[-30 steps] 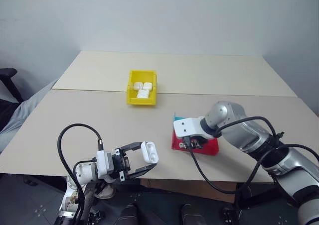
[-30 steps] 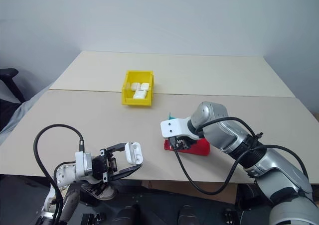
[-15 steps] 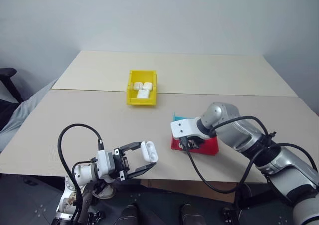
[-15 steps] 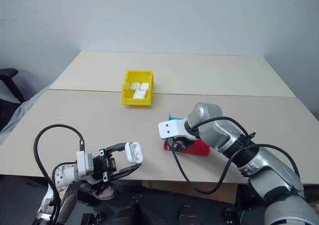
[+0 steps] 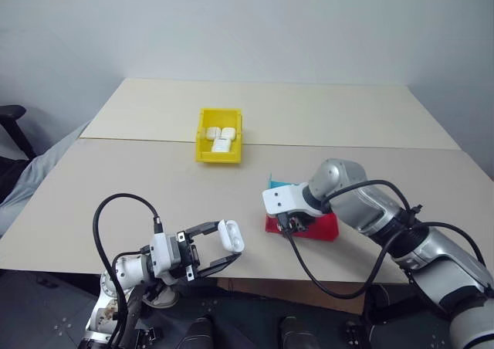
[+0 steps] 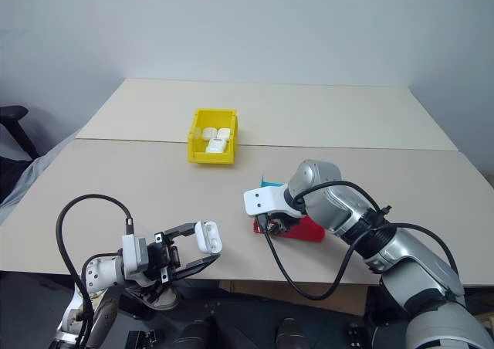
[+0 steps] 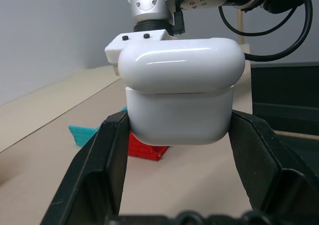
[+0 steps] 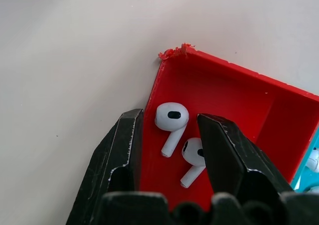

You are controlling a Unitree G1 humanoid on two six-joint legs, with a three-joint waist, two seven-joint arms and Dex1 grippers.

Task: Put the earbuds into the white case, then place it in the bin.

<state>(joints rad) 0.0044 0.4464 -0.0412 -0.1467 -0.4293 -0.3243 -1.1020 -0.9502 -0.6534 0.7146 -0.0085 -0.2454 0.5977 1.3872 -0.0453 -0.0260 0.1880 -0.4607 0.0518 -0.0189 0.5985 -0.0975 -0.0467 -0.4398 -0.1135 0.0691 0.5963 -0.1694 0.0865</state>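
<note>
R gripper (image 8: pixel 169 150) over earbuds (image 8: pixel 171 124)

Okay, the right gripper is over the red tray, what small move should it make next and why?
Probably lower the right gripper a little and close on the earbud lying between its open fingers. That earbud lies loose in the red tray, not yet gripped, with a second earbud close beside it. The left gripper holds the case ready.

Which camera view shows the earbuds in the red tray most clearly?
The right wrist view: two earbuds lie in the red tray, between the right gripper fingers. In the eye views the right arm covers them. The left wrist view shows the tray's edge, no earbuds.
</note>
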